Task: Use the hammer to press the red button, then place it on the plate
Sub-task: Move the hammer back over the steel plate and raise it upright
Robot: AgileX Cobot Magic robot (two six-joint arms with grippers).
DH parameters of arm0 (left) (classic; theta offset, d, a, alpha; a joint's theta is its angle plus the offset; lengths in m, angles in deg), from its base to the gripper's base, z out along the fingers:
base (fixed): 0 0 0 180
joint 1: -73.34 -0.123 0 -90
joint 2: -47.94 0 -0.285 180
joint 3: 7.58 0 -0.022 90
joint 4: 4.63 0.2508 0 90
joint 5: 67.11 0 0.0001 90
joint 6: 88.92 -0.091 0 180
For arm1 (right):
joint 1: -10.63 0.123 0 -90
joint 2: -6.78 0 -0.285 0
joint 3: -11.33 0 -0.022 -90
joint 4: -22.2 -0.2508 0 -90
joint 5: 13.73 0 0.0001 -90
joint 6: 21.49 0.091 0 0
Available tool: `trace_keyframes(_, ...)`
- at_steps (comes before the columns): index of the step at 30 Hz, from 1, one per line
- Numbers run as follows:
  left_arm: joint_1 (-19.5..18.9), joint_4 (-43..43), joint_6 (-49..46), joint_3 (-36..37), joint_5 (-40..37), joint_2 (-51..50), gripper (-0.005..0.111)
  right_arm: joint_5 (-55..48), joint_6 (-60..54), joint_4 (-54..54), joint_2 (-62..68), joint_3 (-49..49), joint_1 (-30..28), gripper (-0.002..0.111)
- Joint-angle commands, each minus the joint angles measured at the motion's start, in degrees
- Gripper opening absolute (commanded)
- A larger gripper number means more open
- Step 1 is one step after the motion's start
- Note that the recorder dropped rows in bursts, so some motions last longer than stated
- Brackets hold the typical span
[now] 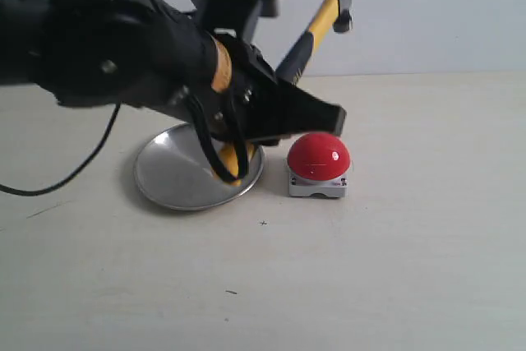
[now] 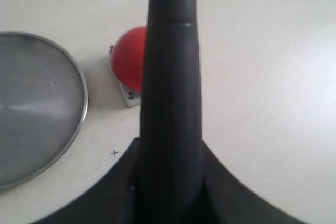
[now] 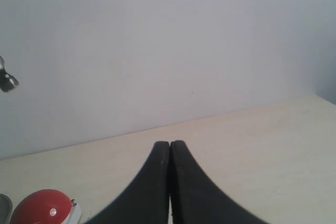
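Clamps the hammer (image 1: pixel 325 18) in the left gripper (image 1: pixel 320 114), handle slanting up toward 1 o'clock, head poised well above the red button (image 1: pixel 319 156) at that gripper's 4 o'clock, just beside the plate (image 1: pixel 164 174).

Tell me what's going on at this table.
The left gripper is shut on the hammer, holding it tilted in the air with its head raised above the red button and clear of it. The button sits on the table just beside the plate, and the hammer's yellow looped end hangs in front of the plate. The right gripper is shut on nothing, outside the exterior view.
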Motion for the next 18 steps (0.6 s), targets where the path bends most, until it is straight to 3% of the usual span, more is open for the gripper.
trace_keyframes(1,-5.38,-12.93,-10.23,3.1,8.49,3.58,0.0,-0.13,-0.26,0.12,-0.2,0.22,-0.31,0.0)
trace_keyframes(10,-14.59,-41.58,-33.82,15.22,20.33,4.21,0.0,-0.13,-0.26,0.12,-0.2,0.22,-0.31,0.0)
trace_keyframes(18,-16.96,-45.01,-34.61,19.85,31.19,4.59,0.0,-0.13,-0.26,0.12,-0.2,0.22,-0.31,0.0)
